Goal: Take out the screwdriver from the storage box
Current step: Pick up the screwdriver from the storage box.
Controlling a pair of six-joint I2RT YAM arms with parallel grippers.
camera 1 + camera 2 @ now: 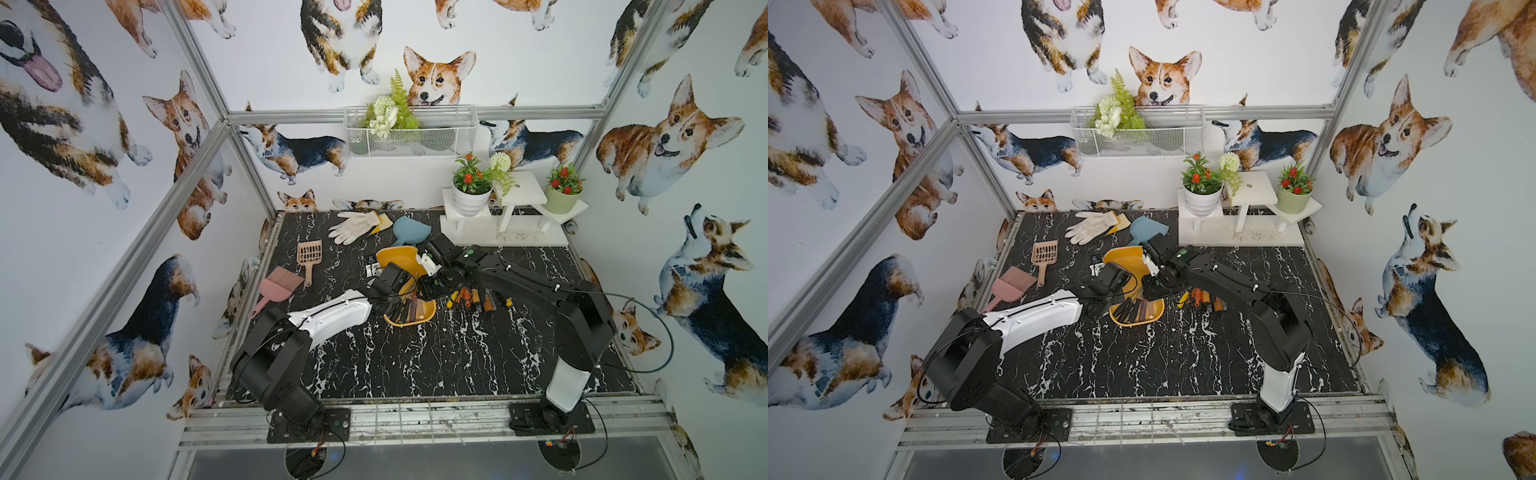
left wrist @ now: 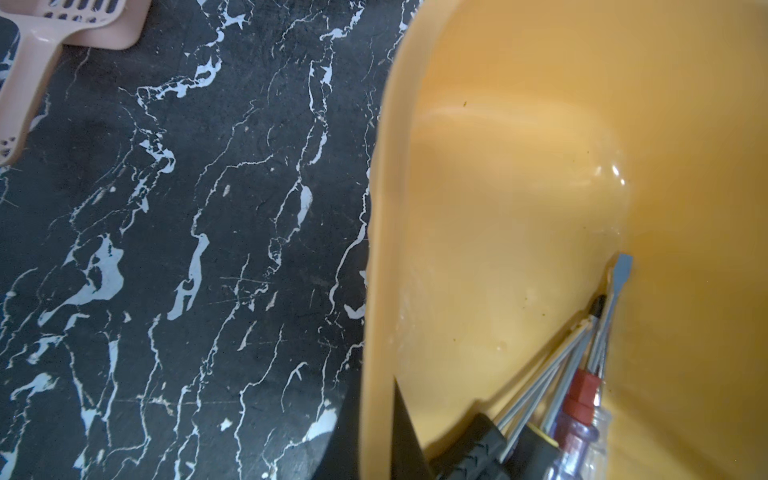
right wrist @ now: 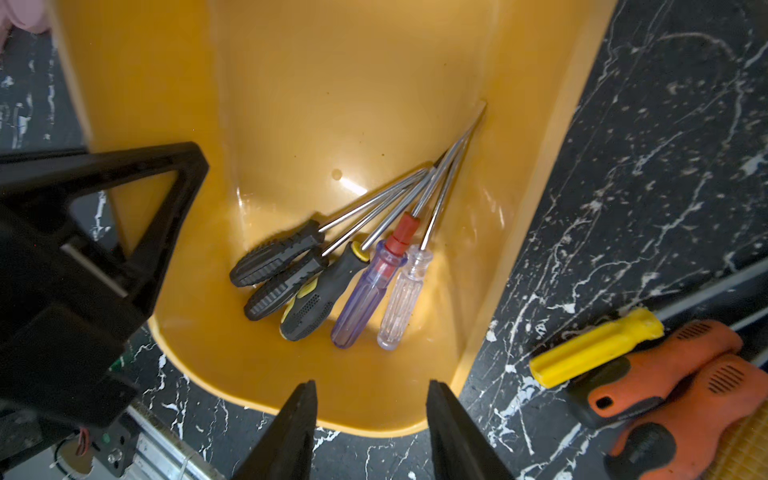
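Gripping the side wall of the shallow mustard-yellow plastic storage box [image 3: 332, 83], the left gripper [image 3: 124, 266] is seen clenched. Five screwdrivers [image 3: 332, 282] with black, purple and clear handles are gathered in the box's near end. The right gripper [image 3: 372, 384] is held over that end, jaws parted, nothing between them.

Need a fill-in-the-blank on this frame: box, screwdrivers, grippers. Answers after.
1. The box holds ___ screwdrivers.
2. The left gripper is shut on the rim of the ___.
3. The right gripper has its jaws ___.
4. Between the black-yellow screwdriver and the clear one lies the ___ one.
Missing words: five; box; open; purple.
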